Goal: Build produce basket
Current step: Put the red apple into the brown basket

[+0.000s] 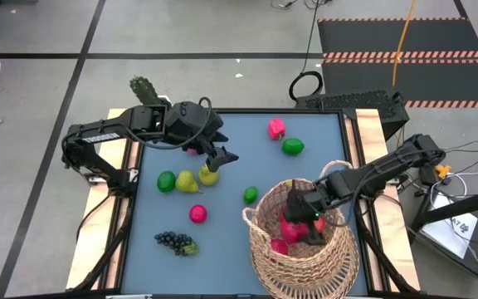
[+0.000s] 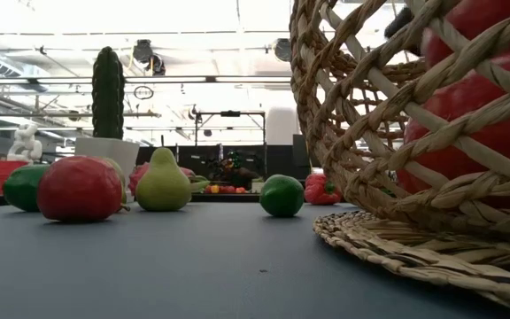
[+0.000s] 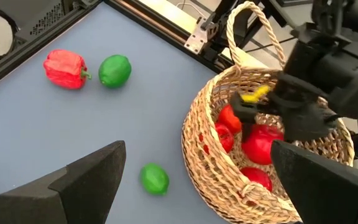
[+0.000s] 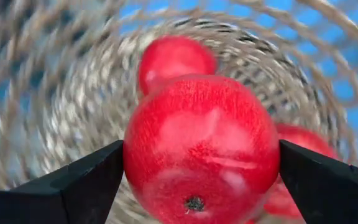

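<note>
A red apple goes into the basket.

The right pincer [image 1: 304, 218] reaches down into the basket [image 1: 260, 241] at the near right of the desk [image 1: 322, 133]. Its fingers are spread wide with a big red apple [image 4: 201, 146] between them, right over the other red fruit, so it can land softly. I think it is letting go. The left pincer [image 1: 219, 159] is wide open and empty, held high, facing the small green lime and the basket.
</note>
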